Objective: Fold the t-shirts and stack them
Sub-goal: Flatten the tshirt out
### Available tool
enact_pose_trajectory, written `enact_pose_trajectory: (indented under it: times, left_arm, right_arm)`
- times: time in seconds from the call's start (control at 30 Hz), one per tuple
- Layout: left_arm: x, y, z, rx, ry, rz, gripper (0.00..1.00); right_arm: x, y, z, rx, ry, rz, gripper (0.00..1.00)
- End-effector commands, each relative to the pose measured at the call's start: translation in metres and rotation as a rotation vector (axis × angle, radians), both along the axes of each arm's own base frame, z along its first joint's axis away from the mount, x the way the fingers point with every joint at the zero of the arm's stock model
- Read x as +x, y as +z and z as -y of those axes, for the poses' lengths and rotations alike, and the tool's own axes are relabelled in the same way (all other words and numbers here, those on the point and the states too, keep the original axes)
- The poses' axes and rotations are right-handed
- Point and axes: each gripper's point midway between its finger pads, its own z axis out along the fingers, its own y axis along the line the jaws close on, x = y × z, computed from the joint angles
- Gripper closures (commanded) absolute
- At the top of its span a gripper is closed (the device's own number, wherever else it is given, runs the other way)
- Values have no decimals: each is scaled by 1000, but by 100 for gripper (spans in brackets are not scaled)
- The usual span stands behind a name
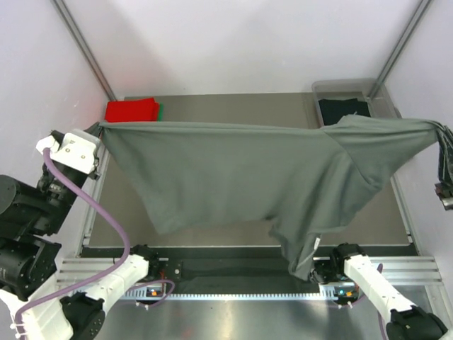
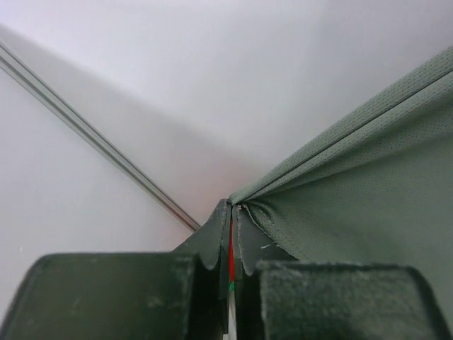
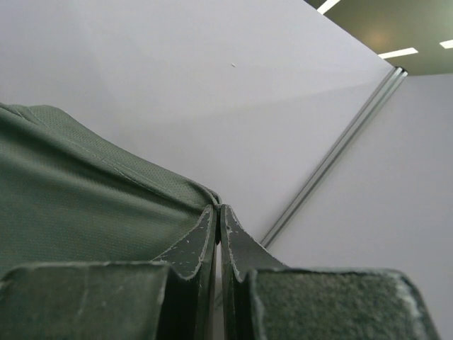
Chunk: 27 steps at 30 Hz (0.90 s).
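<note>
From above, the grey shirt (image 1: 233, 177) hangs stretched in the air across the bench (image 1: 233, 103), held up by its top edge from left to right. Its lower part sags toward the near edge, and one fold drops down by the base of the right arm. The left pincer (image 1: 99, 129) grips the shirt's left corner. The right pincer (image 1: 440, 138) takes the right corner at the very edge of the view, where its tips are hard to make out. At the far left corner of the bench a folded red shirt (image 1: 131, 110) lies on a green shirt (image 1: 160, 111), of which only a thin edge shows. At the far right stands a clear tub (image 1: 340, 83) with a black shirt (image 1: 343, 108) inside it.

In the left wrist view, the left pincer (image 2: 231, 237) is pinched tight on a bunched corner of the grey shirt (image 2: 354, 198), which runs taut up and to the right. A thin strip of red with a speck of green below it shows in the slit between the fingers (image 2: 212, 248). It is probably the stacked shirts far below, though the gap is too narrow to be sure.

In the right wrist view, the right pincer (image 3: 217, 219) is closed just as tightly on the grey shirt (image 3: 71, 184). The cloth spreads out to the left, and its hemmed edge runs down into the fingertips.
</note>
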Motion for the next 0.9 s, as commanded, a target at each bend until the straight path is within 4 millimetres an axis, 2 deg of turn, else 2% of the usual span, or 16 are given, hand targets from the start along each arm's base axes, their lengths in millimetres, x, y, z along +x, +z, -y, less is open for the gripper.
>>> enact_pose_trajectory:
  times: [0.0, 0.1, 0.13, 0.2, 0.23, 0.27, 0.3, 0.33, 0.37, 0.43, 0.47, 0.53, 0.57, 0.63, 0.67, 0.87]
  left_arm:
    - [18, 15, -20, 30, 139, 59, 100]
    - [53, -26, -17, 121, 176, -33, 100]
    - [62, -40, -21, 169, 206, -54, 100]
    - [89, -87, -19, 234, 234, -134, 100]
    - [97, -104, -21, 270, 253, -162, 100]
    - [111, -143, -18, 315, 251, -239, 100]
    - [120, -156, -15, 327, 251, -247, 100]
    - [127, -170, -13, 342, 250, -265, 100]
    - [139, -207, -11, 374, 241, -336, 100]
    - [158, -226, -7, 371, 233, -350, 100]
    - [172, -257, -6, 393, 220, -421, 100]
    - [194, -269, -8, 380, 226, -428, 100]
    - [211, -291, -12, 385, 221, -491, 100]
    - [233, -308, -16, 373, 226, -529, 100]
    - [253, -323, -20, 373, 233, -564, 100]
    - [319, -378, -6, 338, 191, -678, 100]
  right_arm:
    - [29, 10, 15, -32, -135, 40, 100]
    - [73, -11, 4, -75, -125, -19, 100]
    - [102, -37, -2, -102, -119, -90, 100]
    - [129, -55, -8, -133, -115, -121, 100]
    - [157, -84, -13, -171, -114, -186, 100]
    - [170, -99, -16, -183, -108, -222, 100]
    - [183, -113, -20, -196, -96, -254, 100]
    - [207, -142, -25, -217, -89, -311, 100]
    - [218, -156, -27, -232, -87, -335, 100]
    - [251, -196, -34, -257, -79, -400, 100]
    - [262, -210, -35, -270, -77, -430, 100]
    - [294, -245, -41, -292, -65, -512, 100]
    - [304, -256, -44, -299, -58, -540, 100]
    - [336, -289, -51, -314, -45, -630, 100]
    - [346, -298, -53, -316, -41, -656, 100]
    - [430, -363, -61, -314, -68, -785, 100]
